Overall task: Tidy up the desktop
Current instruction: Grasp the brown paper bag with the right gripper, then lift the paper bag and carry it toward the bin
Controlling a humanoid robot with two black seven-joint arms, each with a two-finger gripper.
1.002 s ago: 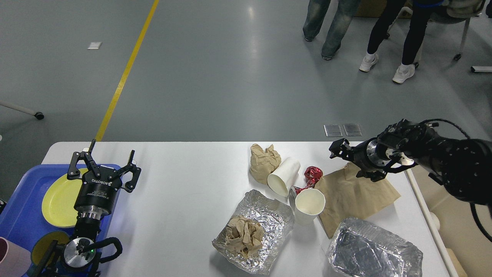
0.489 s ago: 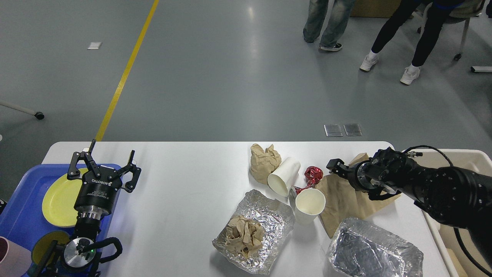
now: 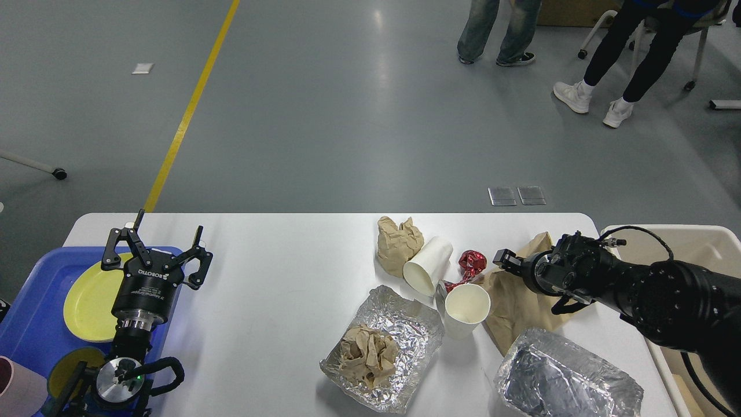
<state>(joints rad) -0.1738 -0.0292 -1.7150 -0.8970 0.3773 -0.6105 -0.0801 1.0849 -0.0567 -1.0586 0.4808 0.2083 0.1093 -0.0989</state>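
The white desktop [image 3: 272, 272] holds litter on its right half: a crumpled brown paper ball [image 3: 398, 243], a white paper cup on its side [image 3: 427, 265], a red foil wrapper [image 3: 470, 262], an upright white paper cup [image 3: 466, 310] and a flat brown paper sheet [image 3: 515, 304]. My right gripper [image 3: 502, 258] lies low over the sheet's upper edge, dark and end-on, so its fingers cannot be told apart. My left gripper [image 3: 161, 243] stands open and empty above the blue tray.
A foil tray [image 3: 414, 330] with crumpled brown paper in it lies at the front middle. Another foil tray [image 3: 570, 379] sits front right. A beige bin [image 3: 703, 243] stands beyond the right edge. The blue tray [image 3: 32, 330] carries a yellow plate [image 3: 87, 301]. People stand behind.
My right arm has dropped and drawn in over the brown paper sheet, whose far corner now stands up bunched. The beige bin has come into fuller view. The left arm has not moved.
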